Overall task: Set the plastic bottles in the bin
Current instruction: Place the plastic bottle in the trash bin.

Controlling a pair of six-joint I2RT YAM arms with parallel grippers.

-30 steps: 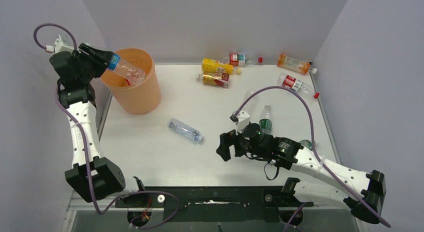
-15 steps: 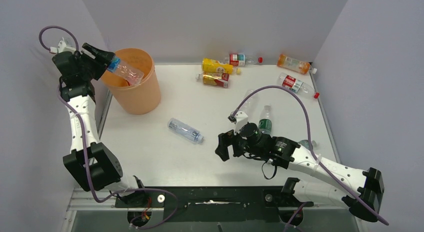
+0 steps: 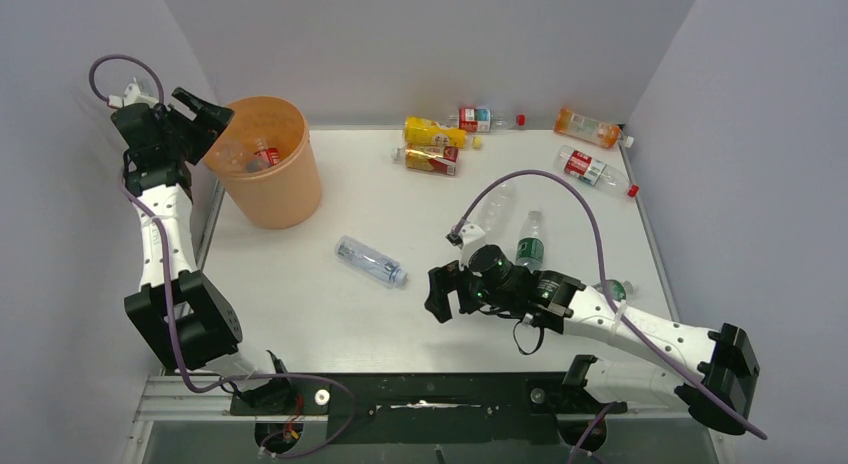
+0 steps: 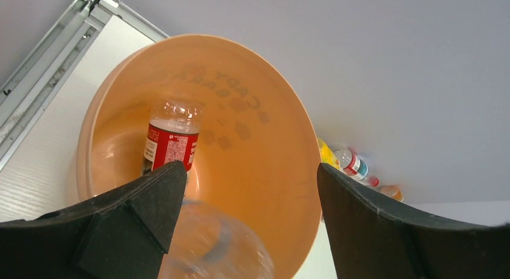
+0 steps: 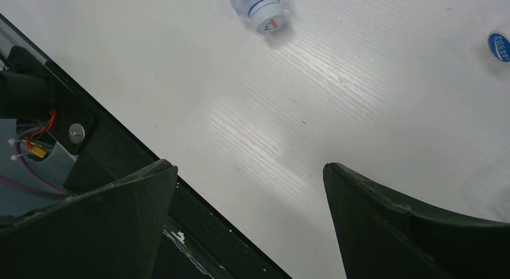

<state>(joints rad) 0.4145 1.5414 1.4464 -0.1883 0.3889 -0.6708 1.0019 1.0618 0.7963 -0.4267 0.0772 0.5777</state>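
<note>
The left fingers (image 3: 205, 107) have just let go. A second ago they clamped a clear bottle tilted over the rim of the bin (image 3: 282, 199); now they stand spread and empty at its far-left edge. In the left wrist view the freed bottle (image 4: 210, 246) is a blur low between them, dropping into the bin beside a red-labelled bottle (image 4: 171, 144) that stands inside. That one looks delivered, and the left arm is free to fetch another.

The right fingers (image 3: 440, 294) hang wide apart with nothing between them, low over the near middle of the bench (image 3: 300, 314). They have crept a little left, toward the blue-labelled bottle (image 3: 370, 261) lying alone mid-bench, whose cap shows at the top of the right wrist view. It seems the likely next pick.

There is one bin, holding two bottles as far as can be seen. Nine remain on the bench by my count:
- the lone blue-labelled bottle
- a yellow bottle (image 3: 433, 132)
- a red-and-yellow-labelled bottle (image 3: 428, 160) just beside it
- a back-wall bottle (image 3: 480, 117)
- an orange-filled bottle (image 3: 587, 127)
- a red-capped bottle (image 3: 593, 170)
- a bare clear bottle (image 3: 497, 206) under the cable
- a green-labelled bottle (image 3: 530, 244)
- a half-hidden bottle (image 3: 613, 288) behind the right arm
</note>
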